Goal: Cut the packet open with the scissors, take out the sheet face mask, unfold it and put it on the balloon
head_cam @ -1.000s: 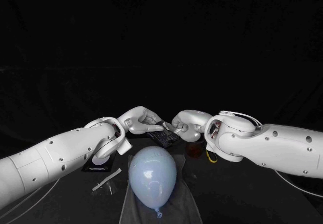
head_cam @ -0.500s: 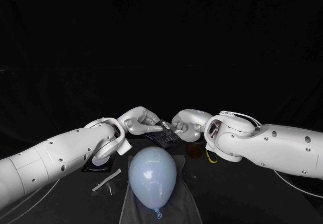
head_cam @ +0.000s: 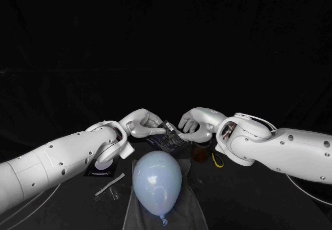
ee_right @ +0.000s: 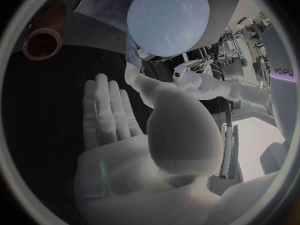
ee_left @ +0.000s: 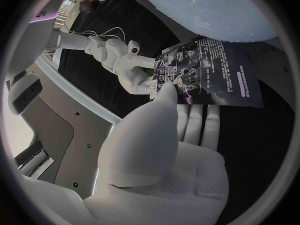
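The pale blue balloon (head_cam: 158,178) (ee_right: 167,17) lies on a grey cloth (head_cam: 190,201) near the table's front. Just beyond it my left hand (head_cam: 142,125) pinches the dark printed packet (head_cam: 164,139) (ee_left: 212,70) between thumb and fingers, holding it above the balloon's far end. My right hand (head_cam: 197,127) (ee_right: 112,110) hovers at the packet's right side with its fingers straight and apart. In the left wrist view one fingertip of the right hand (ee_left: 125,65) touches the packet's edge. No mask is visible outside the packet.
A brown cylinder (head_cam: 200,153) (ee_right: 42,37) with a yellow loop (head_cam: 218,160) beside it stands right of the balloon. A thin cut strip (head_cam: 111,184) lies left of the balloon. A black stand with a white disc (head_cam: 102,167) sits under my left forearm.
My right hand has lifted and drawn back a little to the right, its fingers opening away from the packet. The packet now hangs lower and shows more below the left hand.
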Available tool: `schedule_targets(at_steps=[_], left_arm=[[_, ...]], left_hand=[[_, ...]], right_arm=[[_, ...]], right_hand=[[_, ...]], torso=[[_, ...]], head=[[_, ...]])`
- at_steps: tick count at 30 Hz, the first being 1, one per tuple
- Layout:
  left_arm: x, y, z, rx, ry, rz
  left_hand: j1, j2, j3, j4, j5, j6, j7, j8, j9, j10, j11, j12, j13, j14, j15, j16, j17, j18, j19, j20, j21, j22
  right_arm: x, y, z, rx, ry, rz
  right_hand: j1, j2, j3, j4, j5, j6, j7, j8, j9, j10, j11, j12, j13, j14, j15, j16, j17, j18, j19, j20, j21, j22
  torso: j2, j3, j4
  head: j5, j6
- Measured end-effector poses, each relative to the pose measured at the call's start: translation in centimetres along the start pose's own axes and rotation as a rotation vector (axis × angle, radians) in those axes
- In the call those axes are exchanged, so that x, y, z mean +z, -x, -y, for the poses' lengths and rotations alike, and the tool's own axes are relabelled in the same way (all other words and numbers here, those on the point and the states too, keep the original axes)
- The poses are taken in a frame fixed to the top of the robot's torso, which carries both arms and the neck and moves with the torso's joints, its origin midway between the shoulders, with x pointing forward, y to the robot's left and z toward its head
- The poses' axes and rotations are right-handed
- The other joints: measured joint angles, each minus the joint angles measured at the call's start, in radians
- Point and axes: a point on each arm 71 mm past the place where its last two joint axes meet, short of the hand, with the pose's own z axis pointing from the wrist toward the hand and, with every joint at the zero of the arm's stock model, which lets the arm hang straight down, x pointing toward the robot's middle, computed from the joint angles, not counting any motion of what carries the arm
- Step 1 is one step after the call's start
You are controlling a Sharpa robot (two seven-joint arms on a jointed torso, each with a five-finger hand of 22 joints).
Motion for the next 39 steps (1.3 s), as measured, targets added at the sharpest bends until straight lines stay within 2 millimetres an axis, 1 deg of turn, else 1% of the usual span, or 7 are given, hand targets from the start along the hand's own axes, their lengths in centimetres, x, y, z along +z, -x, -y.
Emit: schedule_targets(at_steps=[3,7,12,17,22,27,39], left_arm=[[-0.1,0.1,-0.1,-0.001,0.003,0.01],[-0.1,0.3,-0.1,-0.003,0.005,0.021],[-0.2,0.3,-0.1,-0.006,0.005,0.029],[-0.2,0.3,-0.1,-0.009,0.005,0.035],[-0.2,0.3,-0.1,-0.011,0.003,0.037],[-0.3,0.3,0.0,-0.012,0.001,0.036],[-0.3,0.1,0.2,-0.016,-0.004,0.033]], left_hand=[[0.0,0.0,0.0,0.0,0.0,-0.001,0.001,0.0,0.0,0.0,0.0,0.0,0.0,0.0,0.0,0.0,0.0,0.0,0.0,0.0,0.0,0.0],[0.0,0.0,0.005,0.0,0.0,-0.001,0.001,0.0,0.0,0.007,0.0,0.0,0.0,0.004,-0.003,0.0,0.0,0.0,0.0,0.0,0.0,0.0],[-0.008,-0.008,0.017,0.0,-0.001,-0.002,0.001,0.006,0.0,0.007,0.0,-0.008,0.0,0.004,-0.003,-0.004,0.002,0.0,0.0,0.0,0.0,0.0],[-0.008,-0.008,0.017,0.0,-0.002,-0.002,0.001,0.006,0.0,0.007,0.0,-0.008,0.0,0.004,-0.003,-0.004,0.002,0.0,0.0,0.0,0.0,0.0],[-0.015,-0.015,0.03,0.0,0.0,-0.004,-0.001,0.009,0.0,0.011,-0.004,-0.008,0.0,0.004,-0.003,-0.004,0.004,0.0,0.0,0.0,0.0,-0.001],[-0.017,-0.017,0.037,-0.001,0.001,-0.005,0.0,0.014,0.0,0.016,-0.002,-0.013,0.0,0.003,-0.003,-0.008,0.004,0.0,0.0,0.0,0.0,-0.001],[-0.02,-0.028,0.057,-0.001,0.001,-0.009,-0.002,0.021,0.0,0.016,-0.002,-0.02,0.0,0.01,-0.003,-0.013,0.007,-0.001,0.0,0.0,0.0,-0.002]], right_arm=[[-0.4,0.3,0.3,0.008,0.007,0.022],[-0.8,0.6,0.5,0.017,0.018,0.041],[-1.2,0.8,0.7,0.02,0.027,0.047],[-1.2,0.6,0.5,0.012,0.035,0.042],[-1.0,0.4,0.3,-0.001,0.041,0.034],[-0.6,0.2,0.4,-0.014,0.035,0.031],[-0.3,0.1,0.6,-0.035,0.02,0.032]], right_hand=[[0.034,0.004,-0.048,0.048,0.0,0.019,0.004,-0.005,0.004,-0.01,0.0,0.0,0.0,-0.015,0.001,0.0,0.001,0.0,0.015,0.005,-0.037,-0.041],[0.062,0.015,-0.078,0.078,0.0,0.042,-0.001,-0.009,0.006,-0.01,0.0,0.007,0.003,-0.016,0.002,0.007,0.004,0.0,0.037,0.001,-0.057,-0.066],[0.094,0.015,-0.092,0.12,0.0,0.093,-0.027,-0.009,0.013,0.052,-0.033,0.047,0.019,0.032,-0.029,0.066,0.027,-0.001,0.104,-0.022,-0.055,-0.081],[0.097,0.012,-0.106,0.155,0.0,0.104,-0.037,-0.009,0.015,0.074,-0.045,0.062,0.03,0.043,-0.038,0.106,0.046,-0.001,0.13,-0.034,-0.052,-0.09],[0.106,0.022,-0.107,0.165,0.0,0.122,-0.048,-0.009,0.017,0.093,-0.056,0.077,0.042,0.052,-0.047,0.141,0.063,-0.002,0.155,-0.045,-0.052,-0.094],[0.113,0.036,-0.107,0.165,0.0,0.122,-0.048,-0.009,0.017,0.096,-0.059,0.081,0.047,0.052,-0.047,0.157,0.073,-0.002,0.158,-0.048,-0.052,-0.096],[0.111,0.04,-0.104,0.168,0.0,0.122,-0.049,-0.017,0.017,0.096,-0.059,0.082,0.05,0.052,-0.047,0.165,0.077,-0.003,0.165,-0.048,-0.052,-0.099]], torso=[[0.0,0.0004,-0.0001],[0.0,0.0004,-0.0003],[0.0,0.0003,-0.0005],[0.0,-0.0003,-0.0002],[0.001,-0.0002,0.0003],[0.001,-0.0007,0.0006],[0.001,-0.0009,0.0007]], head=[[0.001,0.0],[0.001,0.0],[0.0,-0.002],[-0.001,-0.002],[-0.001,-0.003],[-0.001,-0.004],[0.0,-0.006]])
